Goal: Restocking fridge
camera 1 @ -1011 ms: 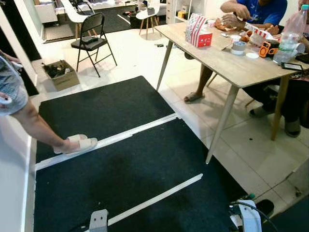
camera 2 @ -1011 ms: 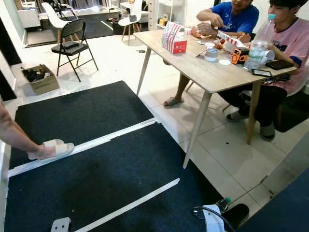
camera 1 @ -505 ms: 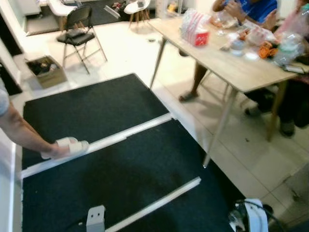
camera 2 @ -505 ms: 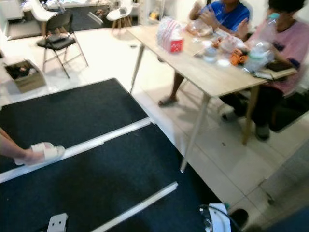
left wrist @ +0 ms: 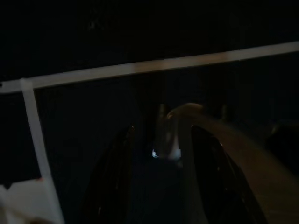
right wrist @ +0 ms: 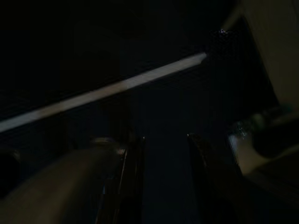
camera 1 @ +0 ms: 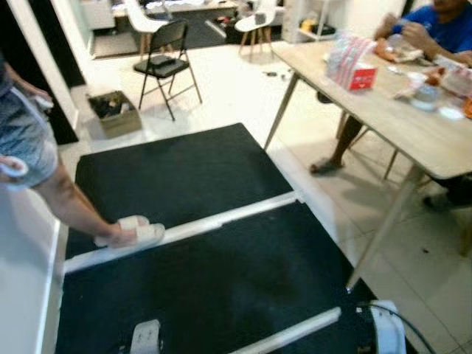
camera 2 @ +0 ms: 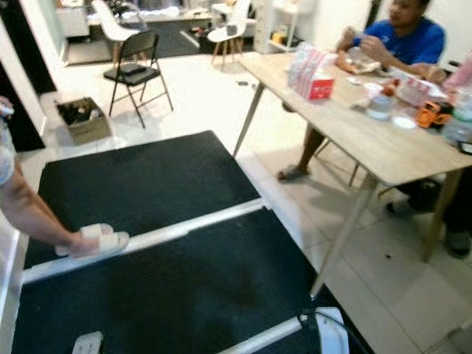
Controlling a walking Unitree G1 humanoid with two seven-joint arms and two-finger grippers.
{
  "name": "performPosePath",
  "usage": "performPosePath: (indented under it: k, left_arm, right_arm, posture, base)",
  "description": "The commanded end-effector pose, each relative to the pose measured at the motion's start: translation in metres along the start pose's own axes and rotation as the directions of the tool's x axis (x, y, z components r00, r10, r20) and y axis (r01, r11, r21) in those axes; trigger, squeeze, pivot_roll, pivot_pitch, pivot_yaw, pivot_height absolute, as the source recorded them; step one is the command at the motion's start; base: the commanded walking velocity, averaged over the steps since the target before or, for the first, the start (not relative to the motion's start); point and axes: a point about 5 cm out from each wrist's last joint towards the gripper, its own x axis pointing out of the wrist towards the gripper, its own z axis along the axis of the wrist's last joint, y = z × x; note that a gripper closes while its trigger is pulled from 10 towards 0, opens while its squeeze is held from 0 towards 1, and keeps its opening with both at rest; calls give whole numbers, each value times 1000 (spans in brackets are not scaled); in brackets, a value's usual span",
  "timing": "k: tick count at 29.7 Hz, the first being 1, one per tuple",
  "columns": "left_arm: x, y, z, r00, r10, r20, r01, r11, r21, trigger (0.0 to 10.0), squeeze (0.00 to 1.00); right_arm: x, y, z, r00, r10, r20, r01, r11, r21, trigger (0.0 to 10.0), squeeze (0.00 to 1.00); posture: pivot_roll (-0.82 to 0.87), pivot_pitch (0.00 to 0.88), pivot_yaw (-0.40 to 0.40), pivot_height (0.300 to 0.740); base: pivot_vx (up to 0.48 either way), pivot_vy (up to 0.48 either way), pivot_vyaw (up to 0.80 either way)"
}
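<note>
Step in hand, as judged: transit, not handling. The head views look down on black mats [camera 1: 192, 177] joined by white tape [camera 1: 184, 230] on a tiled floor; no fridge or stock item is to be made out, so the task's thing cannot be placed. A person's sandalled foot [camera 1: 133, 233] rests on the tape at the robot's left. The surface [camera 2: 346, 140] at right carries a red-and-white striped box [camera 2: 310, 72] and small clutter; a person in blue [camera 2: 405, 37] sits behind it. A folding chair [camera 1: 166, 66] and a cardboard box [camera 1: 114, 114] stand farther off. Left hand [left wrist: 161, 154] and right hand [right wrist: 159, 154] hang over the mat, very dark; fingers appear parted with nothing between them. Next move calls for locating fridge and stock, clearing the foot and surface legs. No writing is legible; the box's print is blurred.
</note>
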Motion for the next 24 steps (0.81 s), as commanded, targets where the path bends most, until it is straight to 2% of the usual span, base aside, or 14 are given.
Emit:
performPosePath:
  k: [1, 5, 10, 15, 24]
  left_arm:
    - [2, -4, 5, 1000, -15, 6, 15, 999, 30, 10000, 0]
    - [2, -5, 5, 1000, -18, 5, 17, 999, 33, 10000, 0]
    - [2, -4, 5, 1000, -19, 3, 19, 999, 38, 10000, 0]
    - [1, -2, 7, 1000, -15, 5, 14, 999, 41, 10000, 0]
    - [2, -5, 5, 1000, -20, 1, 20, 999, 39, 10000, 0]
  right_arm:
    - [-1, -5, 1, 1000, -14, 0, 14, 1000, -13, 10000, 0]
    - [-2, -5, -2, 1000, -11, -10, 11, 1000, -21, 10000, 0]
    - [-1, -4, -4, 1000, -10, -13, 10, 1000, -15, 10000, 0]
    - [1, 4, 0, 1000, 5, 6, -5, 1000, 3, 10000, 0]
    - [1, 5, -4, 1000, 15, -17, -15, 1000, -22, 10000, 0]
  posture:
    - [-58, 0, 4, 740]
    - [-52, 0, 6, 740]
    - [-46, 0, 8, 740]
    - [-46, 0, 19, 740]
    - [-36, 0, 15, 740]
  base:
    - [424, 0, 0]
    - [427, 0, 0]
    - [428, 0, -769]
    - [423, 0, 0]
    - [423, 0, 0]
